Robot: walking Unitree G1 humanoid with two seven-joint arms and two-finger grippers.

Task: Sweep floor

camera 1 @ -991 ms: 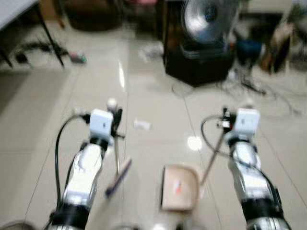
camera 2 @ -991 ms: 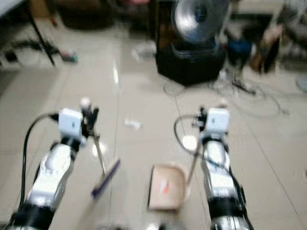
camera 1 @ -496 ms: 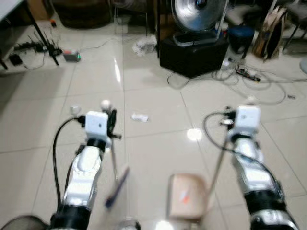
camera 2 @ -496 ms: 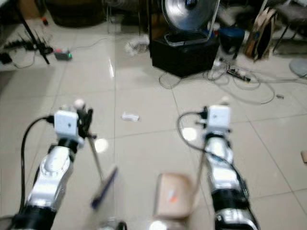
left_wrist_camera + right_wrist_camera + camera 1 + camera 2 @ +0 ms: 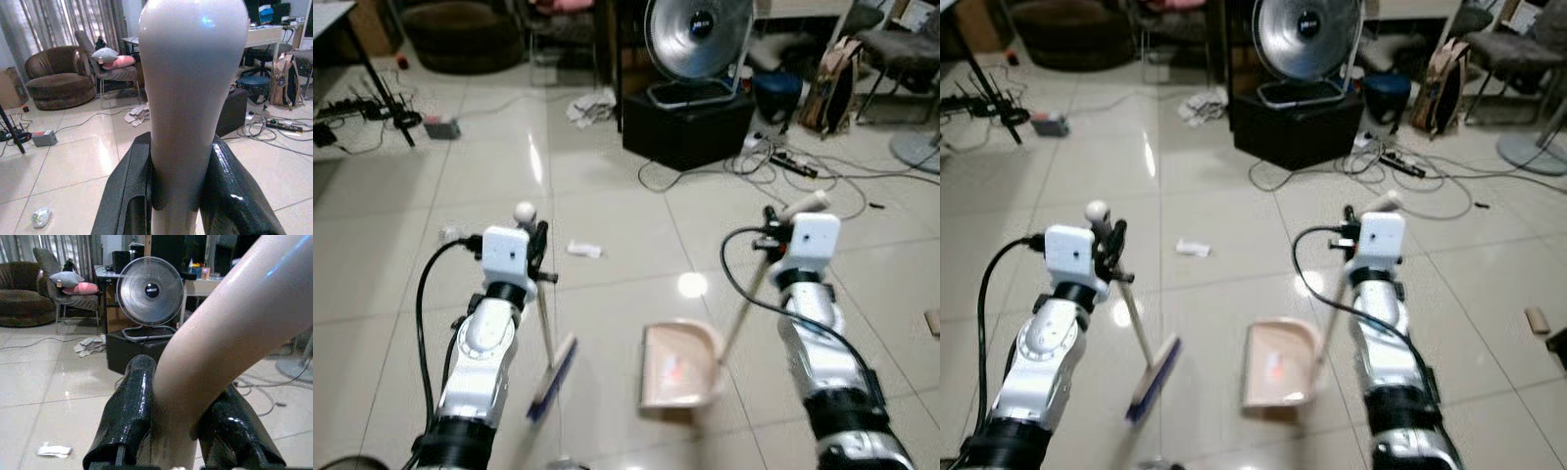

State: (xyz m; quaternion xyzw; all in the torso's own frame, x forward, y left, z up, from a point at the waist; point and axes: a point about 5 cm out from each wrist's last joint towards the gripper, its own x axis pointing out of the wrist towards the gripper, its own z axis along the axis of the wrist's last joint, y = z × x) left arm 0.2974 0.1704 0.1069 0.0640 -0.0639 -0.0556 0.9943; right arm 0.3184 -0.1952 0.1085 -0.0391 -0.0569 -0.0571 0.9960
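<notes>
Your left gripper point(image 5: 173, 196) is clenched on the broom point(image 5: 546, 338) handle — in the left wrist view the two black fingers point(image 5: 128, 191) press against either side of the pale shaft. In the head views the handle slopes down from that gripper to the purple-edged brush head, which sits low by the tiled floor point(image 5: 617, 215) in front of your left arm.

Your right gripper point(image 5: 176, 431) is clamped on the dustpan handle point(image 5: 744, 304) in the same way — both fingers point(image 5: 129, 406) hug the cream shaft. The beige dustpan point(image 5: 677, 366) hangs just above the tiles between your two arms, just right of the brush head, with something small and orange-red inside it.

Ahead of you, a scrap of white paper point(image 5: 584, 250) lies on the floor, well apart from the broom. Farther off, a silver fan point(image 5: 693, 39) stands on a black box point(image 5: 685, 122), crumpled paper point(image 5: 590, 106) beside it, and cables point(image 5: 773, 166) trail across the tiles to the right.
</notes>
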